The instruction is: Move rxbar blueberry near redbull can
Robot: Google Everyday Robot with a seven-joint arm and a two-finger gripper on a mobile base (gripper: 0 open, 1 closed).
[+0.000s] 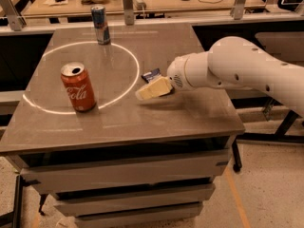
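Gripper (153, 88) sits low over the table (190, 127), right of centre. The arm (237, 65) reaches in from the right, wrist angled down-left. Whether gripper is spread or closed: can't tell, it reads as one pale wedge from this angle.

Rxbar blueberry (151, 74) shows as a small dark blue scrap just behind the gripper's upper edge, partly hidden by it. Looks to be lying on the tabletop, but touching vs. just beside the gripper can't be told. No clear sign it's held.

Redbull can (100, 24) is upright at the far edge, well apart from the bar, on the far arc of the white ring (137, 63). Coca-Cola can (78, 86) is upright near left, inside the ring; distractor, not the goal.

Judgement: low, tilted wrist at the bar suits a pickup approach, so prob. reach/grasp stage. Transport not yet done, since the bar is nowhere near the redbull can. Next needs a secure hold on the thin crinkly wrapper (slip risk), then a carry far-left. The path looks to pass behind the Coke can; main hazard is tipping the slim can when setting down.
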